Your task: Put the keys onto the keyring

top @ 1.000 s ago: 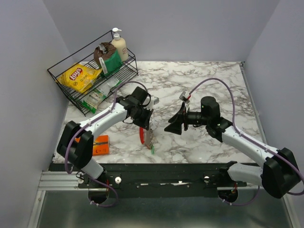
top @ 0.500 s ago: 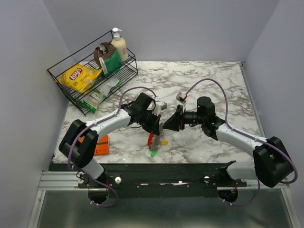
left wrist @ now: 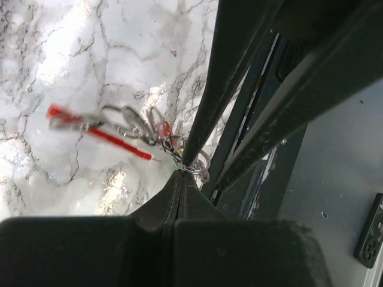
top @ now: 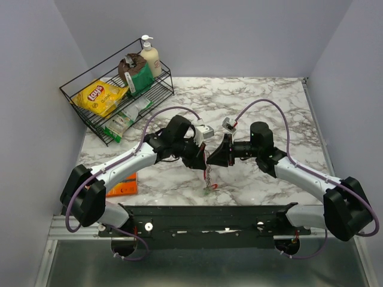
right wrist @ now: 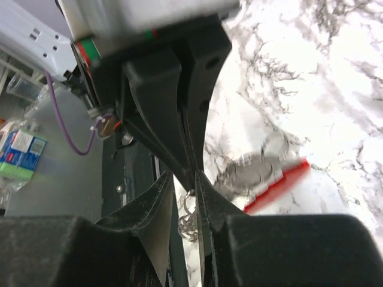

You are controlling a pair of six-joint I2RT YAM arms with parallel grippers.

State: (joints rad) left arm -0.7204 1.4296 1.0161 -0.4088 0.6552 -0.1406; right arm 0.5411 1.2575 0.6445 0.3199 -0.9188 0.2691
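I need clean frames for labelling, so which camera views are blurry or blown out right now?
Left wrist: the keyring is smeared by motion blur, and there are glare patches on the marble table. Right wrist: the same red smear, with the marble washed out at the upper right. Top external: evenly lit and sharp, though the keyring looks tiny.

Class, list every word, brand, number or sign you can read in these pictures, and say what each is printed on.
"Lay's": on the yellow chip bag in the wire rack.
Too small to read: the label on the brown and green bag, the print on the green and white packets, the marks on the orange packet.
Blurred: the blue and green packet in the right wrist view.
Pump bottle: no text legible.
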